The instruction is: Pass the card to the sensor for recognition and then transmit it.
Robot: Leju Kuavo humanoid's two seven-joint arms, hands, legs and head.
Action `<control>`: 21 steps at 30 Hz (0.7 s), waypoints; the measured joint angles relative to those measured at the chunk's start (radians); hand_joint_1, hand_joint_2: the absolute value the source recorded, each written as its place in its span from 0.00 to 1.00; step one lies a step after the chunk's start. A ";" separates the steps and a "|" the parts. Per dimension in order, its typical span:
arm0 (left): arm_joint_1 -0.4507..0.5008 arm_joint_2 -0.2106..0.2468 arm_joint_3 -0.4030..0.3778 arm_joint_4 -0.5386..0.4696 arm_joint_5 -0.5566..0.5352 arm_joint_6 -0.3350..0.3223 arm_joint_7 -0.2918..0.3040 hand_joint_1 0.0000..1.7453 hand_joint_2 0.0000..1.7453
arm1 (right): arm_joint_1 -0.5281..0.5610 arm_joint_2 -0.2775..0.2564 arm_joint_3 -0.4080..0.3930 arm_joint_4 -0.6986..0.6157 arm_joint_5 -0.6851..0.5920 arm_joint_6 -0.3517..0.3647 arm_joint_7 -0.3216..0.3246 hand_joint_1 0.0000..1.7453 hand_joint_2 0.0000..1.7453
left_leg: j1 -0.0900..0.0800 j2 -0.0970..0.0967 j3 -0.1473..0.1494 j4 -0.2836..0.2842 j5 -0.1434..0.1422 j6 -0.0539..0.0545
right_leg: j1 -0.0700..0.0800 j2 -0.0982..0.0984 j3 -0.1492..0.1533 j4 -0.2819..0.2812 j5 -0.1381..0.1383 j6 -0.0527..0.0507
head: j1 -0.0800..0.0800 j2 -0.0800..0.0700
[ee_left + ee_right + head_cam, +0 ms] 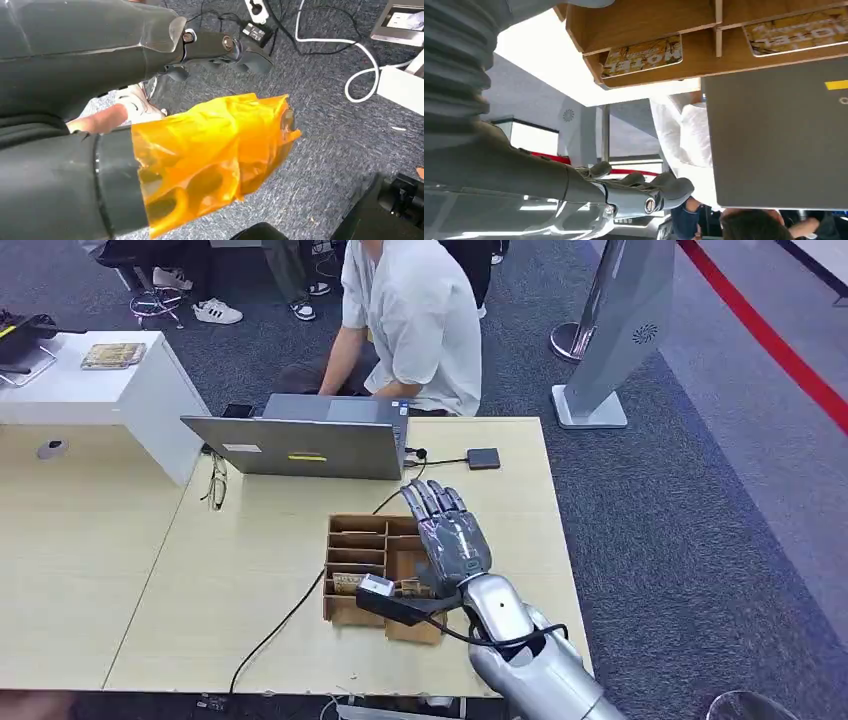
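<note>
Wooden box (649, 20), "MOTEL" card (643, 55)

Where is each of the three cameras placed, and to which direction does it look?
Head view: high on the body, looking down at the table, wooden box and right hand.
Left wrist view: behind the left hand, facing carpet and cables.
Right wrist view: behind the right hand, upside down, facing the laptop.
Shared by head and right wrist views: box, laptop, person.

The right hand (452, 537) reaches forward, flat and empty with fingers extended, while the left hand (220, 50) hangs low, empty.
</note>
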 joint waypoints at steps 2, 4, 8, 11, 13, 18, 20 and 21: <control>-0.001 -0.001 0.000 0.002 -0.001 0.000 -0.001 0.00 0.00 | -0.004 0.000 -0.003 0.005 0.000 0.004 0.004 0.00 1.00 | 0.000 0.000 0.000 0.000 0.000 0.000 | 0.000 0.000 0.000 0.000 0.000 0.000 | 0.000 0.000; -0.001 -0.003 0.000 0.004 -0.002 -0.001 -0.002 0.00 0.00 | -0.008 0.000 -0.005 0.010 0.000 0.007 0.005 0.00 1.00 | 0.000 0.000 0.000 0.000 0.000 0.000 | 0.000 0.000 0.000 0.000 0.000 0.000 | 0.000 0.000; -0.002 -0.006 0.000 0.006 -0.002 -0.001 -0.002 0.00 0.00 | -0.011 0.000 -0.007 0.018 0.000 0.009 0.006 0.00 1.00 | 0.000 0.000 0.000 0.000 0.000 0.000 | 0.000 0.000 0.000 0.000 0.000 0.000 | 0.000 0.000; -0.002 -0.006 0.000 0.006 -0.002 -0.001 -0.002 0.00 0.00 | -0.013 0.000 -0.008 0.021 0.000 0.010 0.006 0.00 1.00 | 0.000 0.000 0.000 0.000 0.000 0.000 | 0.000 0.000 0.000 0.000 0.000 0.000 | 0.000 0.000; -0.003 -0.006 0.000 0.007 -0.002 -0.002 -0.002 0.00 0.00 | -0.014 0.000 -0.009 0.022 0.000 0.010 0.006 0.00 1.00 | 0.000 0.000 0.000 0.000 0.000 0.000 | 0.000 0.000 0.000 0.000 0.000 0.000 | 0.000 0.000; -0.004 -0.008 0.000 0.009 -0.002 -0.002 -0.003 0.00 0.00 | -0.015 0.000 -0.018 0.031 0.001 0.013 0.013 0.00 1.00 | 0.000 0.000 0.000 0.000 0.000 0.000 | 0.000 0.000 0.000 0.000 0.000 0.000 | 0.000 0.000; -0.005 -0.008 0.000 0.010 -0.002 -0.002 -0.003 0.00 0.00 | -0.017 0.000 -0.022 0.037 0.001 0.014 0.014 0.00 1.00 | 0.000 0.000 0.000 0.000 0.000 0.000 | 0.000 0.000 0.000 0.000 0.000 0.000 | 0.000 0.000; -0.005 -0.009 0.000 0.010 -0.002 -0.002 -0.003 0.00 0.00 | -0.017 0.000 -0.022 0.039 0.001 0.014 0.014 0.00 1.00 | 0.000 0.000 0.000 0.000 0.000 0.000 | 0.000 0.000 0.000 0.000 0.000 0.000 | 0.000 0.000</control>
